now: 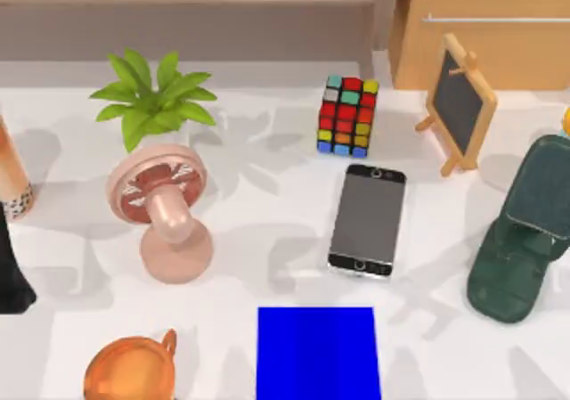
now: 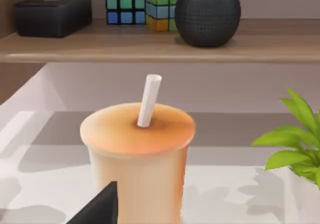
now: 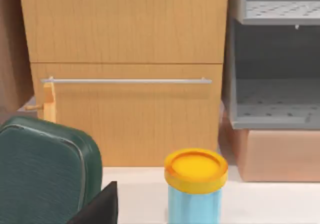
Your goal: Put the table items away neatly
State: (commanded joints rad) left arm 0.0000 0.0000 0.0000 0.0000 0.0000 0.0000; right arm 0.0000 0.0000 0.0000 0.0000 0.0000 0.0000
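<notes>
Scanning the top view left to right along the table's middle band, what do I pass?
Pink fan → puzzle cube → smartphone → small chalkboard easel → dark green stand. The plant sits over the fan, so I leave it out.

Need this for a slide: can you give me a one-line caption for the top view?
Smartphone lies flat beside a puzzle cube, pink desk fan and blue mat.
</notes>
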